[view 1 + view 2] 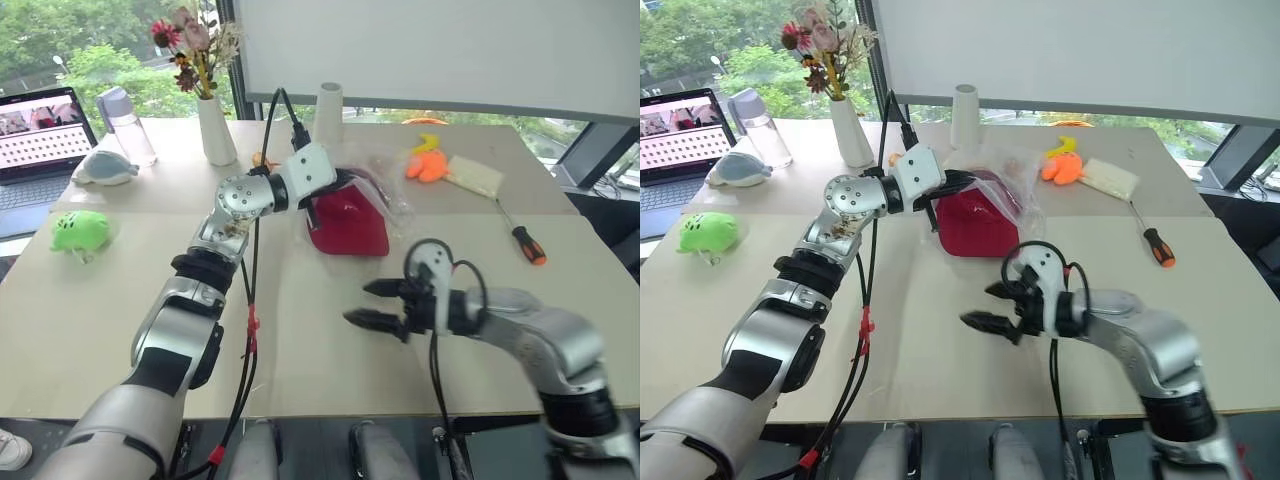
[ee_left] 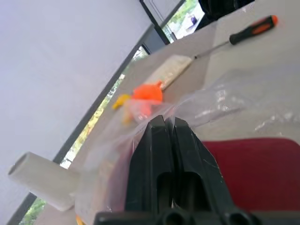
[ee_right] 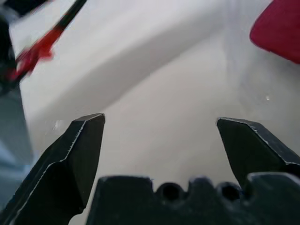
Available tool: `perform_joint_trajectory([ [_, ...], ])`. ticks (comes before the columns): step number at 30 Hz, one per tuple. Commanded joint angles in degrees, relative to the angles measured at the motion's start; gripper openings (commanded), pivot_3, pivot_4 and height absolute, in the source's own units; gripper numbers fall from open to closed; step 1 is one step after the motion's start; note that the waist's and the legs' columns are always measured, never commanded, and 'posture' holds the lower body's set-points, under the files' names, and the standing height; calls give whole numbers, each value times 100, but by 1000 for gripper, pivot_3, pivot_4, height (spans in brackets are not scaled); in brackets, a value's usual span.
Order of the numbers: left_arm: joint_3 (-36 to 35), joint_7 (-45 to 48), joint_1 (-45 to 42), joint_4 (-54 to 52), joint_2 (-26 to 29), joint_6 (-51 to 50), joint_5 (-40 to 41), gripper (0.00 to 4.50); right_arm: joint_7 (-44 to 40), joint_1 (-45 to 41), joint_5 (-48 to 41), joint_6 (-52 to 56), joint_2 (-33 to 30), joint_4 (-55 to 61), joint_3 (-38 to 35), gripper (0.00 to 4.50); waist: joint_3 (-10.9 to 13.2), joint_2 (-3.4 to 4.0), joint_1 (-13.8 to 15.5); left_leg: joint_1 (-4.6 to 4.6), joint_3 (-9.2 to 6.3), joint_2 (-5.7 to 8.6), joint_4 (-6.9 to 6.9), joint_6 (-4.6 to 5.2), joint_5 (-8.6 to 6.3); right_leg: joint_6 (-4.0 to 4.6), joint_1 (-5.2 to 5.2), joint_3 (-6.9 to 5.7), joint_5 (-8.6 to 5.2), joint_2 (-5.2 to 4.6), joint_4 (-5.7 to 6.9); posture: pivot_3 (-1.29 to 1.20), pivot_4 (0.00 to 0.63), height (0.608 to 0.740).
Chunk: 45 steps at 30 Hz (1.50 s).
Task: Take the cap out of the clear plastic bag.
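The cap [image 1: 347,224], a maroon fabric cap, stood near the middle of the pale table [image 1: 90,320], slightly toward its far side, with the clear plastic bag [image 1: 385,190] draped over its top and trailing off to the right and far side. The left gripper [image 1: 313,204] reached in from the left at the cap's upper left edge; in the left wrist view its fingers [image 2: 161,154] were pressed fully together with a fold of the crinkled film caught between their tips, the red fabric lying just beyond and below them. Whether any cap cloth was pinched along with the film could not be told. The right gripper [image 1: 378,303] hovered above bare table on the near side of the cap, slightly to its right and apart from it, its jaws spread wide and holding nothing; the right wrist view showed the cap's red edge [image 3: 280,28] ahead of it. Both items were judged light and soft: the film thin, slippery and liable to slide or tear under a hard pull, the cap pliable in the crown but stiffer at the brim. The brim or the lower front edge of the crown therefore looked the surest place for the free hand to take hold.
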<state>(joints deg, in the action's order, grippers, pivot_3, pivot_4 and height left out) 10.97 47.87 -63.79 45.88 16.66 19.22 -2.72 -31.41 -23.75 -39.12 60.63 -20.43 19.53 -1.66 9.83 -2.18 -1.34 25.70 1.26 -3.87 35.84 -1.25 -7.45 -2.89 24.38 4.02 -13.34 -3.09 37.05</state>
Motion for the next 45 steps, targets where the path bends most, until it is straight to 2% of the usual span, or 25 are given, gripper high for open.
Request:
perform_joint_trajectory([
  [1, -123, 40, -157, -151, -39, -20, 111, 70, 1262, -262, -279, 258, 871, -502, -913, 4500, 0, 2, 25, 1, 0, 1, -1, 0, 0, 0, 0, 0, 0, -1, 1, 0, 150, 740],
  [6, -110, 99, -134, -210, -54, -70, 107, 70, 2230, -253, -722, 330, 1951, -1015, -1793, 4500, 0, 2, 70, 22, -1, 3, 0, 3, -2, 28, 9, -5, 19, -4, -7, 0, 150, 740],
  [9, -97, 132, -112, -248, -57, -121, 95, 70, 2614, -247, -943, 256, 2314, -1396, -2258, 4500, 0, 2, 60, 27, -1, 3, 0, 4, -2, 28, 11, -6, 20, -4, -8, 0, 150, 740],
  [13, -99, 146, -76, -312, -57, -150, 89, 70, 2893, -413, -1193, 48, 2535, -1672, -2597, 4500, 0, 3, 38, 25, -2, 3, 1, 5, -2, 25, 12, -6, 21, -3, -6, 0, 150, 740],
  [20, -193, 215, 32, -469, -97, -522, 217, 70, 2862, -1184, -985, -1106, 2571, -3231, -2845, 4500, -1, 4, -33, 22, -2, 2, 0, 5, -2, 19, 10, -5, 18, -2, -7, 0, 150, 740],
  [23, -182, 216, 105, -532, -48, -566, 178, 0, 2874, -1405, -951, -1414, 2581, -3698, -2845, 3762, -1, 4, -86, 21, -3, 3, -1, 6, -1, 19, 9, -5, 18, -3, -6, 0, 150, 740],
  [26, -182, 173, 167, -587, -10, -587, 145, 0, 2824, -1385, -1226, -1214, 2597, -3619, -2809, 2786, 0, 5, -103, 21, -4, 3, -4, 6, -2, 21, 9, -5, 19, -2, -7, 0, 150, 740],
  [29, -166, 170, 302, -718, 18, -662, 133, 0, 2957, -1241, -1314, -907, 2466, -3217, -2713, 1792, 0, 5, -111, 23, -4, 2, -6, 6, -2, 23, 11, -5, 20, -3, -7, 0, 150, 740],
  [34, 37, 435, 716, -1256, 81, -1009, 77, 0, 3432, -1312, -2185, -459, 2199, -2569, -3125, 86, 0, 6, -108, 23, -5, 2, -5, 6, -2, 25, 11, -5, 22, -4, -5, 0, 150, 740],
  [38, 88, 410, 998, -1662, -22, -1352, 135, 0, 4192, -1309, -3137, 539, 1935, -2149, -3097, 34, 1, 8, -108, 25, -6, 2, -6, 6, -2, 28, 11, -6, 23, -6, -8, 0, 150, 740],
  [42, 134, 401, 1116, -1869, -91, -1517, 106, 0, 4087, -939, -3245, 1554, 1235, -1436, -2377, 34, 1, 8, -123, 26, -6, 1, -8, 7, -1, 29, 14, -6, 23, -4, -7, 0, 150, 740],
  [45, 149, 370, 1143, -1895, -109, -1545, 89, 0, 4081, -785, -3743, 2019, 868, -1193, -2220, 34, 1, 9, -126, 25, -6, 1, -7, 7, -2, 30, 12, -5, 22, -4, -8, 0, 150, 740],
])
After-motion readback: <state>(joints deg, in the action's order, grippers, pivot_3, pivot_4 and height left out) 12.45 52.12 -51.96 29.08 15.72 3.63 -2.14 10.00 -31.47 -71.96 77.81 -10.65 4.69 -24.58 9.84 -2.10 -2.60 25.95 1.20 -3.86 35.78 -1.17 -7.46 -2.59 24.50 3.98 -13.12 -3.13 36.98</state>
